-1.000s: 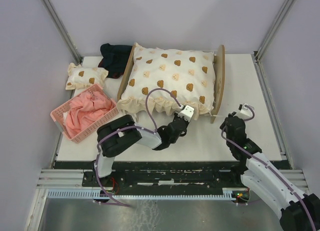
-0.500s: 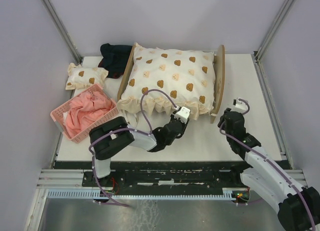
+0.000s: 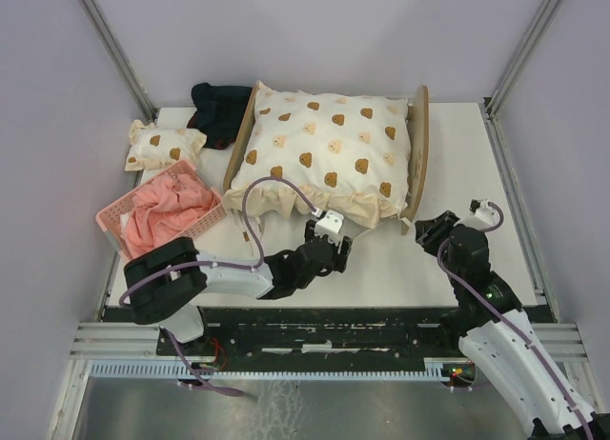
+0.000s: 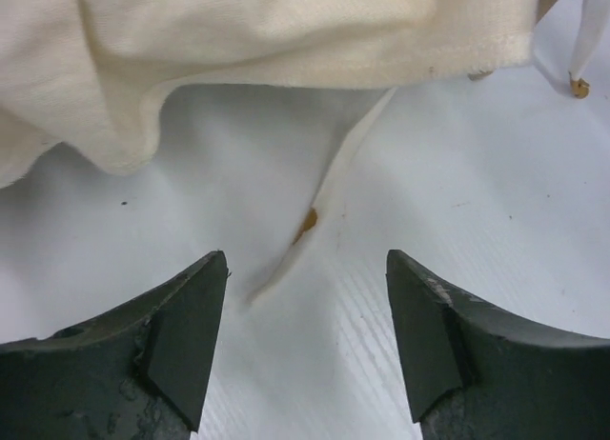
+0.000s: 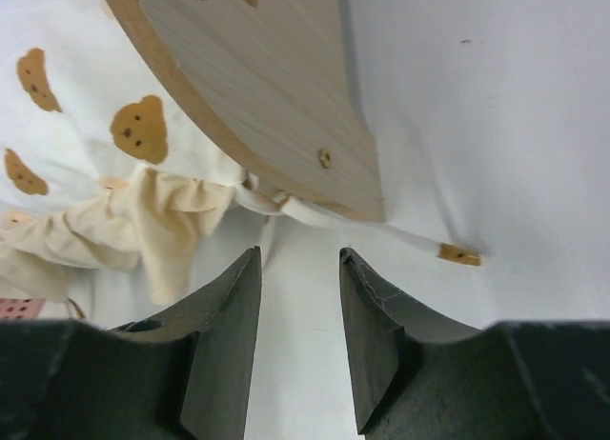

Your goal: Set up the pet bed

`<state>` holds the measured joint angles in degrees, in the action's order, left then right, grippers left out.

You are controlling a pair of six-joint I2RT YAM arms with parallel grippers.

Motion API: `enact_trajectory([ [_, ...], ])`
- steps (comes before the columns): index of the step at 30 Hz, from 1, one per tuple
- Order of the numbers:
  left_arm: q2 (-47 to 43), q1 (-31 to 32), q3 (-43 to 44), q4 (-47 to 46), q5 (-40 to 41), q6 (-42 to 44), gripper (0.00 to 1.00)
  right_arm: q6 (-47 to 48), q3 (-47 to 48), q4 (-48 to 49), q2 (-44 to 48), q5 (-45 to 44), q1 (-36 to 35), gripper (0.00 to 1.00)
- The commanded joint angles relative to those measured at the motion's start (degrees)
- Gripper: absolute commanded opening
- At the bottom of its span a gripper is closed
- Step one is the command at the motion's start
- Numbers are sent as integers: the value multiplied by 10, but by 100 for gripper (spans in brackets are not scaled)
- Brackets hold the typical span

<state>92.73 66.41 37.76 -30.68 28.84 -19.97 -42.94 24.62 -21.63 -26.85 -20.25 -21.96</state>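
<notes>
Where the pet bed [image 3: 417,150] sits rear-centre on the tabletop [image 3: 400,269], its quilt [image 3: 324,145] overhangs the near side.
Left claw [image 4: 305,269] wide, empty, just short of the hem; right claw [image 5: 295,259] narrower, empty, near the end board [image 5: 267,88] corner; tabletop open along the near edge.

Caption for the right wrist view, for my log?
Right gripper, fingers apart and empty, facing the pet bed end board and ruffled bear-print quilt.

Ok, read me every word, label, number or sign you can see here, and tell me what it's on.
None: no text can be read in any view.
The quilt bears only brown bear-face prints, no lettering.
The pet bed has bare wooden boards, and the pink basket shows no writing.
</notes>
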Motion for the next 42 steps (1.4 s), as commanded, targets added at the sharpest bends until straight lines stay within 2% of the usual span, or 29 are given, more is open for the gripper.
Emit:
enact_trajectory([
  [1, -61, 1, 29, 92, 61, -31, 80, -112, -19, 63, -4, 48, 2, 46],
  [3, -79, -5, 31, 112, 67, -34, 86, -157, -34, 96, -17, 54, 2, 46],
  [5, -97, -14, 28, 121, 60, -39, 99, -206, -48, 137, -33, 64, 1, 45],
  [12, -156, -107, 2, 126, -37, -72, 100, -301, -67, 225, -103, 48, -18, 42],
  [17, -185, -144, -15, 108, -70, -90, 95, -325, -63, 271, -151, -9, -63, 41],
  [22, -186, -152, -17, 84, -112, -101, 87, -350, -49, 313, -220, -66, -110, 40],
  [29, -177, -152, -18, 68, -162, -123, 80, -360, -39, 398, -308, -90, -124, 38],
  [42, -133, -153, -11, 54, -188, -146, 75, -360, -48, 400, -288, -137, -139, 40],
])
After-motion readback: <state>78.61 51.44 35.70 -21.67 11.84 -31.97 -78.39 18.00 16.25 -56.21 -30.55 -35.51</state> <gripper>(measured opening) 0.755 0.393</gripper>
